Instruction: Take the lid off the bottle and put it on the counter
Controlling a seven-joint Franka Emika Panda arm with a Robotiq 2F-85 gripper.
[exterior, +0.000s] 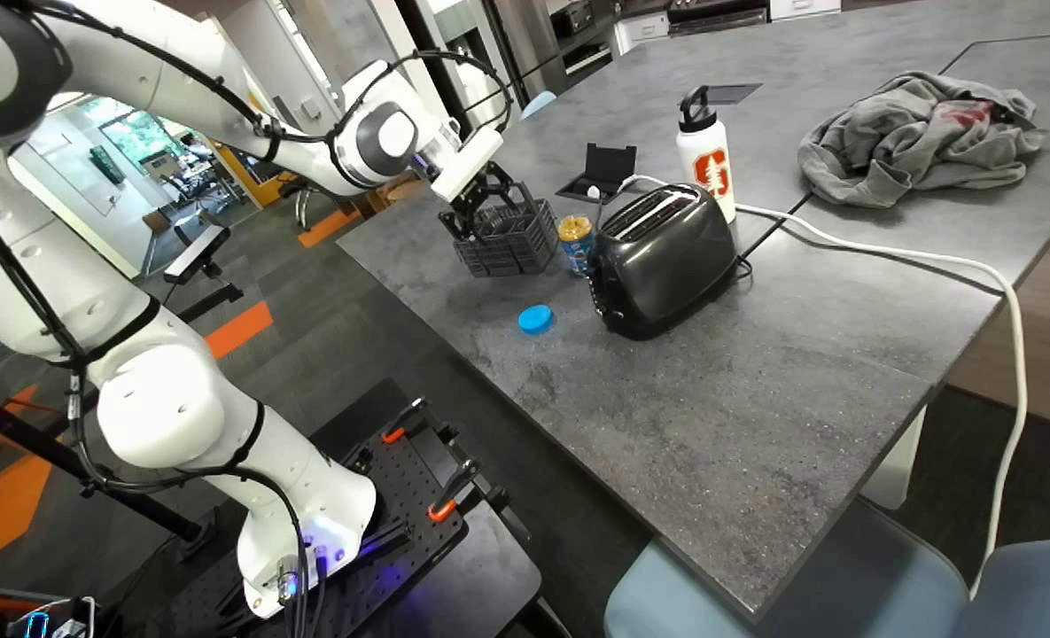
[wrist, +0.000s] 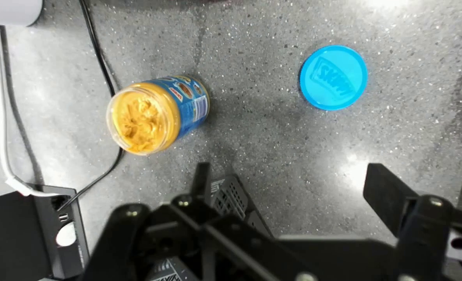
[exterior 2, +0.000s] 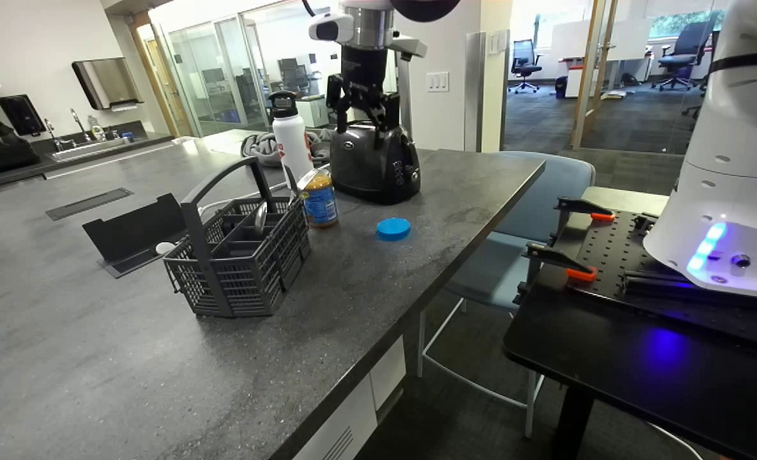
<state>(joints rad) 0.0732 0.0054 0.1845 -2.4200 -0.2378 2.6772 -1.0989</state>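
Note:
The lid is a flat round bright-blue cap (wrist: 333, 77) lying on the dark-grey counter (wrist: 262, 132), also seen in both exterior views (exterior: 535, 320) (exterior 2: 393, 229). The bottle is a short clear jar with a blue label and yellow-brown contents (wrist: 158, 113). It stands upright with its mouth uncovered, apart from the lid, and shows in both exterior views (exterior: 577, 244) (exterior 2: 320, 203). My gripper (wrist: 289, 173) is open with nothing between its fingers. It hangs above the counter, apart from lid and bottle.
A grey cutlery basket (exterior 2: 244, 275) with a tall handle stands to one side of my gripper, close to the bottle. A black toaster (exterior: 666, 252) stands beside the bottle, with a white bottle (exterior: 707, 159) behind. An open outlet flap (exterior: 610, 166), cables and a grey cloth (exterior: 910, 146) lie farther off.

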